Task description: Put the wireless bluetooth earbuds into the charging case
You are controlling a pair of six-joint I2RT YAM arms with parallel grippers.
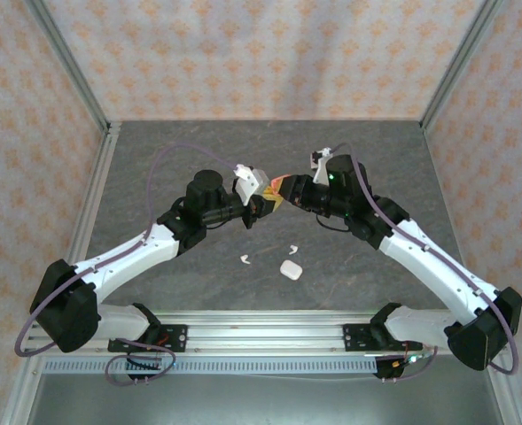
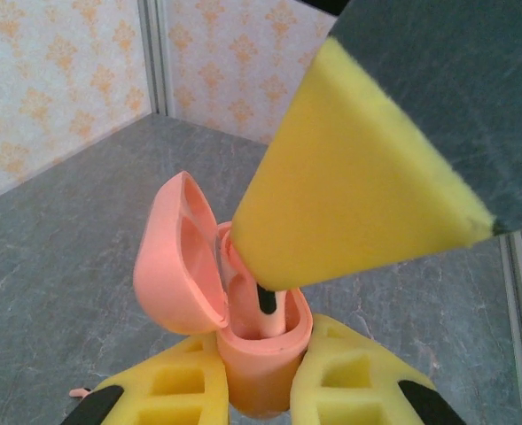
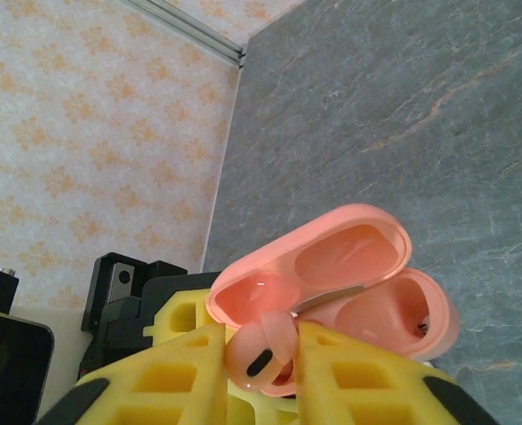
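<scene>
The right gripper (image 3: 261, 332) is closed on a tiny coral-pink stemmed earbud (image 3: 259, 356), holding it at the opening of an open coral-pink pebble-shaped charging case (image 3: 349, 266). The left gripper (image 2: 261, 354) clamps that case's base from both sides with the lid hinged back, and both grippers meet raised above the grey stone-patterned table (image 1: 154, 177), between the two arms. On the table nearer the arm bases lie a white pebble-shaped case (image 1: 289, 269) and, near it to the left, a white earbud (image 1: 245, 259).

On the grey marbled table (image 1: 154, 159) lie a closed white case (image 1: 289, 269) and, near it, a white earbud (image 1: 245, 259).
</scene>
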